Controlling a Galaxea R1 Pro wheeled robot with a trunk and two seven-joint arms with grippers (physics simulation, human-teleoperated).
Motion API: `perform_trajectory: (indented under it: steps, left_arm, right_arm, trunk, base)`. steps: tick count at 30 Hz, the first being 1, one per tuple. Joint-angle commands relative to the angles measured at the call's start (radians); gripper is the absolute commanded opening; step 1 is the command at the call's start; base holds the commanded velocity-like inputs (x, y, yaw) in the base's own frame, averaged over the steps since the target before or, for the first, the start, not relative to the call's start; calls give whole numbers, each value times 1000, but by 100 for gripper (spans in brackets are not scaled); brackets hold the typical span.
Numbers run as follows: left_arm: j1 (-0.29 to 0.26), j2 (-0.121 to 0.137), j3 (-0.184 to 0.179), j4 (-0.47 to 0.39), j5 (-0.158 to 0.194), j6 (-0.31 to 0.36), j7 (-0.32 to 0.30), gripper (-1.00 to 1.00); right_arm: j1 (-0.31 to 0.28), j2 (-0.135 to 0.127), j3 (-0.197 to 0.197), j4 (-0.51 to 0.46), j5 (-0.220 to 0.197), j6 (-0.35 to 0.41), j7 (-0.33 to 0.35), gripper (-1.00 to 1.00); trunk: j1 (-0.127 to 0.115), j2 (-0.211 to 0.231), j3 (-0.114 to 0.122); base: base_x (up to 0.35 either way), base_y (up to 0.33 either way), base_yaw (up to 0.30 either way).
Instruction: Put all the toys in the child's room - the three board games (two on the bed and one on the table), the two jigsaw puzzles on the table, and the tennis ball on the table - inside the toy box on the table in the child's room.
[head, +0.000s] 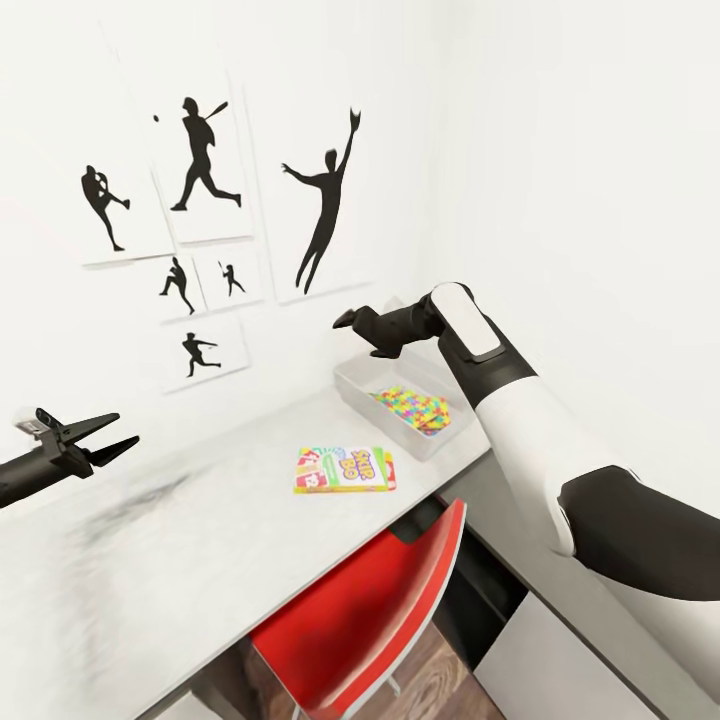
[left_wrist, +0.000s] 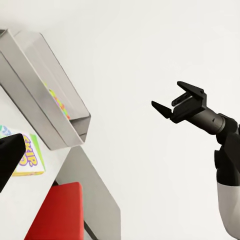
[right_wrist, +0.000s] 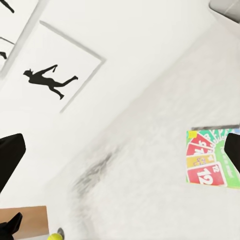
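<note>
Nearest the head camera, the right arm (head: 560, 440) reaches out in the air, its right pincer (head: 352, 321) hanging short of the toy box with fingers spread and nothing between them, probably just emptied or about to descend. Jigsaw puzzles (head: 413, 408) already lie inside the box. One board game (head: 345, 469) rests flat on the counter (head: 190, 540), well apart from the left pincer (head: 112, 436), which hovers wide open. A red chair (head: 365, 610) stands below.

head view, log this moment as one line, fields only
left gripper: open, empty, above table | right gripper: open, empty, in the air | puzzle: in toy box | game box: on table | red chair: under table
</note>
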Motion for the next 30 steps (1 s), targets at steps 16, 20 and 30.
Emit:
perform_trajectory:
  steps: [16,20,30]
  left_arm:
    - [0,-1,-4,-1,-2,11,-5,100]
    - [0,-1,-5,-1,-2,11,-5,100]
    - [4,-1,-6,-2,-2,9,-5,100]
  right_arm:
    - [-1,0,2,-1,-10,-1,-10,100]
    - [-1,0,2,-1,-10,-1,-10,100]
    - [-1,0,2,-1,-10,-1,-10,100]
  trunk:
    - [1,-2,24]
    - [1,-2,31]
    - [1,-2,47]
  base:
    - [0,0,0]
    - [0,0,0]
    - [0,0,0]
